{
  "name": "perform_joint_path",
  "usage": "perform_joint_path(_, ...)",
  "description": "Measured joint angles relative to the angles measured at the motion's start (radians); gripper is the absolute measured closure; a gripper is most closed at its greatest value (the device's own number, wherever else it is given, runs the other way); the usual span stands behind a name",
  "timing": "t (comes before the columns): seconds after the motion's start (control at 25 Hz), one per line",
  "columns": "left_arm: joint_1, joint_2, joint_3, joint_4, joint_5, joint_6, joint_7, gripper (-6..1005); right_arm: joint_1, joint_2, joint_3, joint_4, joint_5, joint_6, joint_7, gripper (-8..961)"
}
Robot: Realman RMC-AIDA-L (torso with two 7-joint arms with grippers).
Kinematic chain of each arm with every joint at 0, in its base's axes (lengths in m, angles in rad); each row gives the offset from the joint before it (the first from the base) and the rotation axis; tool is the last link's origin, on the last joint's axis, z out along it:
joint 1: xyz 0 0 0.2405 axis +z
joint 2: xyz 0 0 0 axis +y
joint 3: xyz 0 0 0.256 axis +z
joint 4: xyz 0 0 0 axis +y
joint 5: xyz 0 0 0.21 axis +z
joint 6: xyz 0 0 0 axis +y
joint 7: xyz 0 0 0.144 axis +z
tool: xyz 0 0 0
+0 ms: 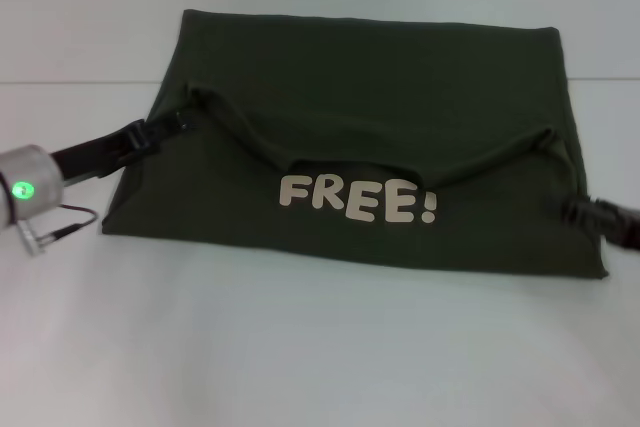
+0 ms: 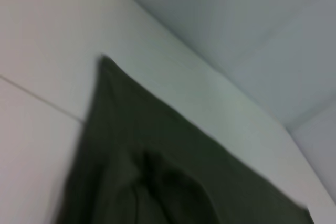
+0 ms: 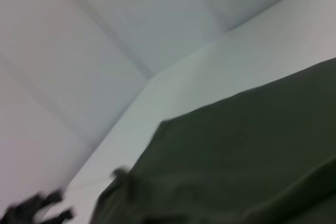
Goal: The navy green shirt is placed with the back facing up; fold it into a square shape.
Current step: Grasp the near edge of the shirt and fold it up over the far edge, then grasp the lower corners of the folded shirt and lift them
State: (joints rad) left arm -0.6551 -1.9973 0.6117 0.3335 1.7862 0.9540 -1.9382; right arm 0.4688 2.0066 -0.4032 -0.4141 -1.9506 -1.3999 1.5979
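The navy green shirt (image 1: 380,77) lies on the white table, with cream "FREE!" lettering (image 1: 356,199) facing up near its front. A folded flap of it hangs slack between two raised corners. My left gripper (image 1: 178,123) is open by the flap's left corner, just above the table. My right gripper (image 1: 575,209) is open over the shirt at its right edge, below the flap's right corner. The dark cloth shows in the lower part of the left wrist view (image 2: 173,171) and the right wrist view (image 3: 241,150). The left gripper shows far off in the right wrist view (image 3: 39,211).
The white table (image 1: 300,347) stretches around the shirt on all sides. A seam line in the tabletop (image 1: 60,82) runs across behind the left arm. Nothing else stands on the table.
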Motion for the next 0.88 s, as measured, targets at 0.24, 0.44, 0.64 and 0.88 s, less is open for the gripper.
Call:
perform_joint_path(0.24, 0.038, 0.072, 0.106, 0.165, 0.176, 0.164, -0.159, 141, -0.069, -0.021, -0.043, -0.012, -0.071, -0.209, -0.241, 169)
perform_joint_path(0.44, 0.034, 0.067, 0.111, 0.268, 0.326, 0.199, -0.113, 142, -0.106, 0.004, -0.048, -0.013, -0.086, -0.268, -0.408, 175)
perform_joint_path(0.64, 0.039, 0.054, 0.117, 0.290, 0.373, 0.170, -0.008, 143, -0.111, 0.027, -0.050, -0.013, -0.119, -0.260, -0.452, 176)
perform_joint_path(0.88, 0.051, 0.038, 0.119, 0.298, 0.425, 0.155, 0.052, 143, -0.099, 0.035, -0.051, -0.012, -0.135, -0.257, -0.448, 175)
